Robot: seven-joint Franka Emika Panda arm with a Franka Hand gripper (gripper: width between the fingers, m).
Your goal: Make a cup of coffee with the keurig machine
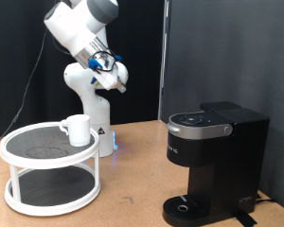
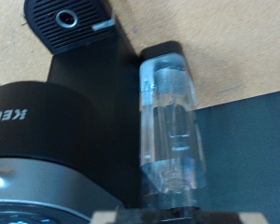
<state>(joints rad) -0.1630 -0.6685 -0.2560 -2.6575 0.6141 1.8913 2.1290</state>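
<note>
1. Closest to the exterior camera stands the keurig machine (image 1: 210, 163), black, lid down, on the wooden table (image 1: 133, 180) at the exterior view's right; its drip base is bare.
2. High at the exterior view's top hangs the gripper (image 1: 112, 66), well apart from everything; its fingers are together.
3. Through the wrist view the machine's clear water tank (image 2: 170, 121) shows from above.
4. Over at the exterior view's left, the cup (image 1: 78, 129) sits on the top tier of a white round shelf (image 1: 49, 168).

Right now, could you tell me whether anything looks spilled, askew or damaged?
Nothing stands out. The cup sits upright on the white rack, the keurig machine stands square with its lid closed, and no spill shows.
</note>
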